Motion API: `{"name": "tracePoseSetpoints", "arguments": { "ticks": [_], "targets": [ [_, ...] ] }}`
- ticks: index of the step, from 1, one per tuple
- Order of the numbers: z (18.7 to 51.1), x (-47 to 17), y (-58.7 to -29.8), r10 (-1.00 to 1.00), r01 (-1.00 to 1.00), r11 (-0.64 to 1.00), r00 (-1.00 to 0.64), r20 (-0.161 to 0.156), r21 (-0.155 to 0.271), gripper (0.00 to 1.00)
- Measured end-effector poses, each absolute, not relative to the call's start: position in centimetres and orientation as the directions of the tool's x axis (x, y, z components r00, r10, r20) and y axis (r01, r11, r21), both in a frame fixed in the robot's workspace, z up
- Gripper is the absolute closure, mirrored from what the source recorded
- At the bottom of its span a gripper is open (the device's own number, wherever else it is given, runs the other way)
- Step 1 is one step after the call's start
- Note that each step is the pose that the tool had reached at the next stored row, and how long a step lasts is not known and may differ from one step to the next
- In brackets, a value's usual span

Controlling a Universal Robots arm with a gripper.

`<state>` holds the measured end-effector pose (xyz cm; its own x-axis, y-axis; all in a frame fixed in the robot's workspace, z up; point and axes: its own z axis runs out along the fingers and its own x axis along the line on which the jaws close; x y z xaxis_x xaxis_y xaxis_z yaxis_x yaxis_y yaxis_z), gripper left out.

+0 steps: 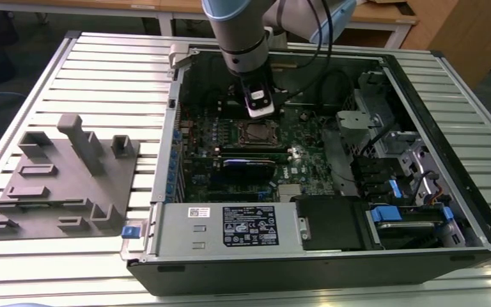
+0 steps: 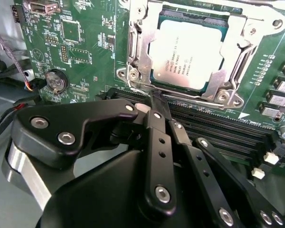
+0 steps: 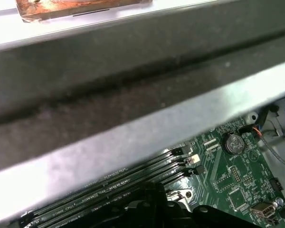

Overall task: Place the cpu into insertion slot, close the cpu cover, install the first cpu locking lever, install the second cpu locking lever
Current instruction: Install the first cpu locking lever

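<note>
Silver-grey square cpu [image 2: 187,54] is being seated under the thin silver frame cover [image 2: 142,45].
Black gripper's [image 2: 154,102] fingers are being held clenched, empty, at the socket's edge; levers seemingly remaining.

A slatted metal bench [image 1: 100,70] is carrying 2 things in the exterior view: an open computer case [image 1: 314,268] lying on its side toward the exterior view's right, and a grey fixture block [image 1: 62,185] sitting just beside it on the left.
</note>
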<state>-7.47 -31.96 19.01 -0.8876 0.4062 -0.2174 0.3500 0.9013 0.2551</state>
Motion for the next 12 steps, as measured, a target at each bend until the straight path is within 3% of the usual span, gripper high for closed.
{"name": "tracePoseSetpoints", "arguments": {
  "ticks": [12],
  "targets": [
    [19.09, -7.08, -31.95, 0.416, 0.361, 0.897, -0.884, -0.214, 0.254, 0.89]
  ]
}}
